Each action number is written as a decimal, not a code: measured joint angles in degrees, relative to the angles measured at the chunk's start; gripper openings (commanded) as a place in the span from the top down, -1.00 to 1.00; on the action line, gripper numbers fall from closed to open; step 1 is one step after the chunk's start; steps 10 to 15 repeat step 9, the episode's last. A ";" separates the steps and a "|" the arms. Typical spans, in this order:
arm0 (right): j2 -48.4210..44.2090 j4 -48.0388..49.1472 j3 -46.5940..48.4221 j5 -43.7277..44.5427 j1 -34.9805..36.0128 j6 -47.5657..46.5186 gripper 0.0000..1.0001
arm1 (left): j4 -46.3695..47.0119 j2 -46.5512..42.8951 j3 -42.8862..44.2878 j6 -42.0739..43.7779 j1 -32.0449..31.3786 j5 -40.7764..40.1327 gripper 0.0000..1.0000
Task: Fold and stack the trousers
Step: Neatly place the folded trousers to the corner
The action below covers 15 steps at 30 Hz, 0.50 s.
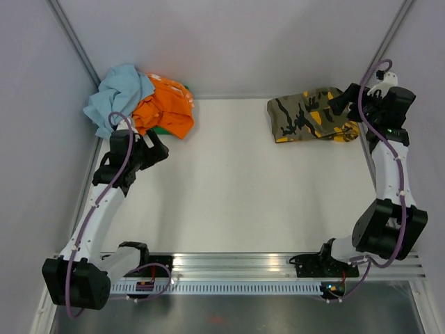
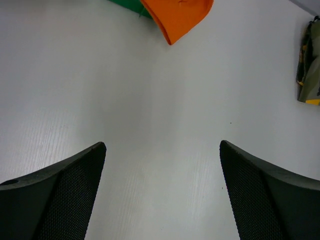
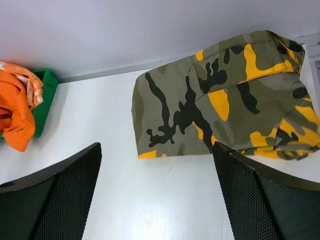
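Note:
The camouflage trousers (image 1: 306,116) lie folded into a compact rectangle at the back right of the table; they fill the upper right of the right wrist view (image 3: 225,105) and show at the right edge of the left wrist view (image 2: 310,65). My right gripper (image 1: 341,103) is open and empty, raised high above the trousers' right end, with nothing between its fingers (image 3: 260,200). My left gripper (image 1: 154,147) is open and empty over bare table at the left, near the pile of clothes.
A pile of clothes sits at the back left: a light blue garment (image 1: 118,94), an orange garment (image 1: 167,108) and a green box under it (image 3: 45,97). Grey walls enclose the table at the back and sides.

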 measured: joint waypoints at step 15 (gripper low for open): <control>-20.33 4.50 -18.29 -0.52 0.20 9.27 -0.96 | 4.79 -11.82 1.11 5.70 0.09 8.41 -0.99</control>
